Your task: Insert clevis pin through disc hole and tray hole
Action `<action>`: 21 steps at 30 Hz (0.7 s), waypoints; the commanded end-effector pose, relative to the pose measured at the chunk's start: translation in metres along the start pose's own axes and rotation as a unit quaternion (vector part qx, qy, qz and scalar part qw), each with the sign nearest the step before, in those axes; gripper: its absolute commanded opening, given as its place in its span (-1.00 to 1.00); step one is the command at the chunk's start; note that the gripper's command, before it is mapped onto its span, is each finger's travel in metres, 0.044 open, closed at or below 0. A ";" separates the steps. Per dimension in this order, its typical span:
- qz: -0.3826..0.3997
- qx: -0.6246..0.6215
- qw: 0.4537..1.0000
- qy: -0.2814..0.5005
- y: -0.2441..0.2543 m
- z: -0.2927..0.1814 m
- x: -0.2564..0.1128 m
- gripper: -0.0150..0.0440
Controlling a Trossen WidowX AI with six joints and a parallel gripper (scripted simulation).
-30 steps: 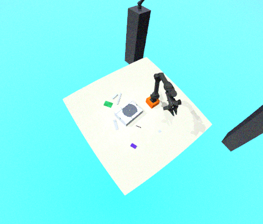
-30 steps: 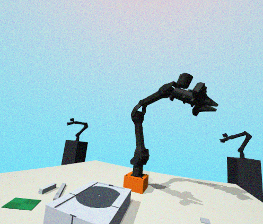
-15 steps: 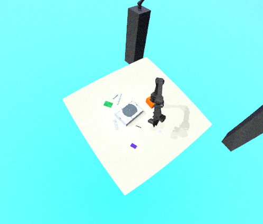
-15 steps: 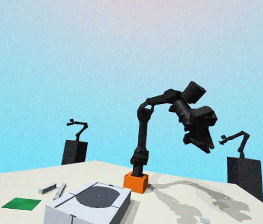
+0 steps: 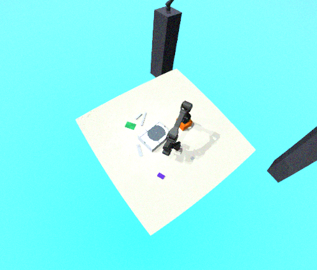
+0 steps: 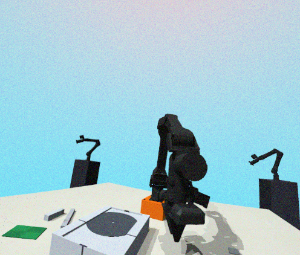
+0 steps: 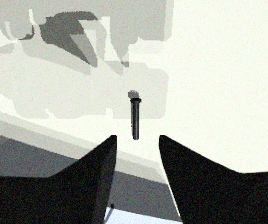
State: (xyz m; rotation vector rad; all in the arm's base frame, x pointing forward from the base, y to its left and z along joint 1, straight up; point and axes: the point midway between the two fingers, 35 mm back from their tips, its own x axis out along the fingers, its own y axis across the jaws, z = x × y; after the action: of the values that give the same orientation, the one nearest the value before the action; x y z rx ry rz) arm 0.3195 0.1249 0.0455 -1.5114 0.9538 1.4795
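Though the steel tray [image 5: 144, 139] [image 6: 66, 243] [image 7: 135, 190] hides nothing of its disc [image 5: 162, 134] [image 6: 101, 225] from me, my gripper [image 5: 172, 148] [image 6: 176, 237] [image 7: 138, 140] blocks the pin from above. On the wrist view I have the pin [image 7: 136, 120] lying on the worktop [image 5: 151, 205] [image 6: 113, 190] [image 7: 225, 60] beside the tray, just beyond my fingertips. They're spread partway, pinching nothing. By the top view, the purple block [image 5: 161, 176] sits towards the bottom corner, the green mat [image 5: 130, 125] [image 6: 25, 232] nearer the left corner, and the orange base [image 5: 183, 127] [image 6: 152, 209] towards the upper-right edge.
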 end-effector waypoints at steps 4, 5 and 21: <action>0.007 -0.015 1.000 0.001 -0.003 -0.001 0.003 0.05; 0.007 -0.015 1.000 0.001 -0.003 -0.001 0.003 0.05; 0.007 -0.015 1.000 0.001 -0.001 0.000 0.023 0.05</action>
State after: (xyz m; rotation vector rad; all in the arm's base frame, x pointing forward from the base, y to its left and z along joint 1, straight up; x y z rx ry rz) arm 0.3241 0.1272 0.0320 -1.5309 0.9347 1.4936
